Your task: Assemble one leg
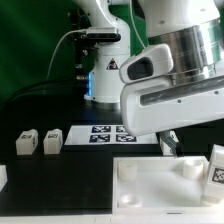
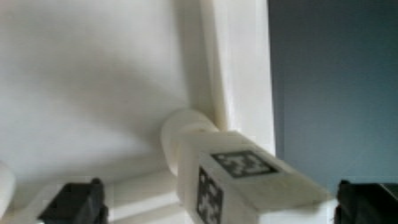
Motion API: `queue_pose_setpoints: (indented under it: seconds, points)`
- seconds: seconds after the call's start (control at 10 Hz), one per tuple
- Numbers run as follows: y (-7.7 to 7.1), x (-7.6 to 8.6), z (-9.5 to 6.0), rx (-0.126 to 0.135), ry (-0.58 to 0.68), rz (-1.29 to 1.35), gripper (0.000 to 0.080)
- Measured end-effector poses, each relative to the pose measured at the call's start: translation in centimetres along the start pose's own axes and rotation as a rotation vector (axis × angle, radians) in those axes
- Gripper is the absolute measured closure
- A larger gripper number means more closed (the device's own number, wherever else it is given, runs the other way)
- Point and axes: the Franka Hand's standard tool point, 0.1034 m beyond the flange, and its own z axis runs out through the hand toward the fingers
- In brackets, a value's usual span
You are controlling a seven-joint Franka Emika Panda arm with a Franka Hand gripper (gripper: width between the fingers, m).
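**A:** Where do we have the leg?

**B:** In the wrist view the leg (image 2: 237, 172) sits between our fingers (image 2: 71, 200), tag face toward the camera. Its rounded end is against the large white piece (image 2: 89, 90), just beside that piece's raised rim.

**A:** Gripper?

**B:** The gripper (image 2: 217, 203) is spread and isn't clamping anything. We see a clear gap between the leg and one finger. The other finger is just beside the leg, and we can't tell if it touches.

**A:** Exterior view?

**B:** Our arm (image 1: 175, 75) fills 1 to 3 o'clock and hides all but one dark fingertip. The large white piece lies at 5 to 6 o'clock, with a round socket (image 1: 190, 168) showing. There's a tagged block (image 1: 215, 165) at 4 o'clock, cut off by the frame edge. We can't tell if it's the same leg.

**A:** Other parts?

**B:** At 9 o'clock we see the first spare leg (image 1: 25, 142) and the second spare leg (image 1: 52, 141), side by side and near each other on the black table (image 1: 60, 175). The marker board (image 1: 110, 133) lies flat near centre, just beside the second one.
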Motion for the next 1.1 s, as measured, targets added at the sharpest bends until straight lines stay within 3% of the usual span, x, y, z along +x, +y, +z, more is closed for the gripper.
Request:
queue_pose_setpoints:
  seconds: [0.4, 0.6, 0.7, 1.1]
  points:
    - [0.0, 0.4, 0.0, -0.002, 0.029, 0.008, 0.0150]
    - [-1.8, 0.8, -0.8, -0.051, -0.001, 0.090, 0.0150]
    - [-2.4, 1.3, -0.8, -0.050, 0.007, 0.104, 0.0150]
    - [-0.9, 1.8, 2.0, -0.058, 0.024, 0.108, 0.0150]
